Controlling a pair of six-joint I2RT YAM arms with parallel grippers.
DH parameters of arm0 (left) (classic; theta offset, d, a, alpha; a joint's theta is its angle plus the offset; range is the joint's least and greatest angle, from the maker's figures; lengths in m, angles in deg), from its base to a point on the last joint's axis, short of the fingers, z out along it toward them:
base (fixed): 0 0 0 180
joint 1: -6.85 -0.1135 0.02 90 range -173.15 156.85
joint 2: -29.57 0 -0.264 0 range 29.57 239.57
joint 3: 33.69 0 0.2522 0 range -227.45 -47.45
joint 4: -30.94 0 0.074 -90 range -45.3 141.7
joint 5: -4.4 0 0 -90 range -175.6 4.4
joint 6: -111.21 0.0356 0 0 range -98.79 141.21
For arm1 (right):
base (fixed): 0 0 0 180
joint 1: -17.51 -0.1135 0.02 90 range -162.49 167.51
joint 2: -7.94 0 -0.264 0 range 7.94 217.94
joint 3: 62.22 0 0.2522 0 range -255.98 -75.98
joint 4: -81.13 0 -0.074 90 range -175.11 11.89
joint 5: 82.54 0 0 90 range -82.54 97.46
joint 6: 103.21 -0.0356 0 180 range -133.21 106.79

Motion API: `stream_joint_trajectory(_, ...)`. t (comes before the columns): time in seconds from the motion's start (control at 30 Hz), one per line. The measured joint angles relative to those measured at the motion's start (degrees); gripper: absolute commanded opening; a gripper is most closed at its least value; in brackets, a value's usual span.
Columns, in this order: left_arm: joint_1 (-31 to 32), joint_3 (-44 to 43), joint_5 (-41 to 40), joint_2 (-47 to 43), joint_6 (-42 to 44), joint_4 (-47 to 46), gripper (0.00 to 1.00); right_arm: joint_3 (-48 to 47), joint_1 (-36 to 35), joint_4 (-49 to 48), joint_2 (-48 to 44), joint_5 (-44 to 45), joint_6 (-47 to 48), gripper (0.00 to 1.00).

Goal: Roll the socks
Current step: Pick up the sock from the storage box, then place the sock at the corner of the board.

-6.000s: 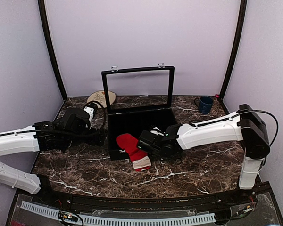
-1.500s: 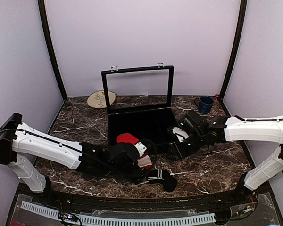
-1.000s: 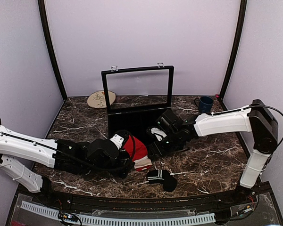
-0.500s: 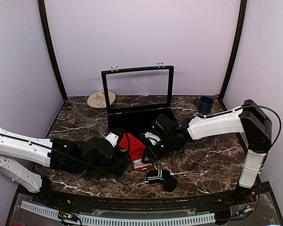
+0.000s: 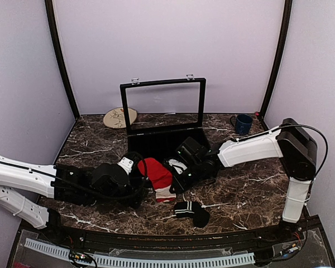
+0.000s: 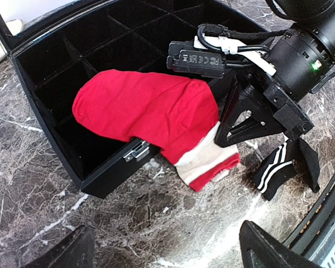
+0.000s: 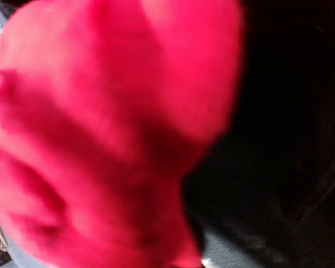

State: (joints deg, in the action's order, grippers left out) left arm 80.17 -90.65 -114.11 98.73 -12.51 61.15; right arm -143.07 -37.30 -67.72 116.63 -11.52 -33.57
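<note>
We're in a robot lab test cell, not a home or shop. The left arm (image 5: 22, 173) and right arm (image 5: 251, 148), both white, are bolted at the near edge of a marble-look table (image 5: 240, 195). Plain lilac panels (image 5: 167, 44) box it in on three sides, with black frame posts (image 5: 60, 58) at the corners. A white perforated strip (image 5: 156, 260) and exposed wiring run along the front rail. A few props sit spread out: black case (image 5: 156, 146), blue mug (image 5: 243, 124), plate (image 5: 120, 117).
</note>
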Motion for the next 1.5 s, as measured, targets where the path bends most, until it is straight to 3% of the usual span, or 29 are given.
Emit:
stream_joint_trajectory(0.33,-2.29,0.5,-2.62,-4.31,-1.29,1.51,0.93,-6.43,-2.38,2.82,-0.07,-0.57,0.39,0.0)
stream_joint_trajectory(0.63,-3.48,0.48,-9.84,-10.99,-5.88,7.56,0.93,-15.91,-5.57,8.33,-1.01,-0.5,0.44,0.0)
stream_joint_trajectory(1.03,-3.48,-6.82,-22.21,-11.78,-19.93,25.44,0.93,-39.28,-9.53,16.57,2.91,-0.96,1.33,0.0)
stream_joint_trajectory(1.5,-3.48,-12.76,-33.9,-17.55,-35.87,42.84,0.93,-49.42,-13.44,22.18,8.46,-4.0,1.01,0.0)
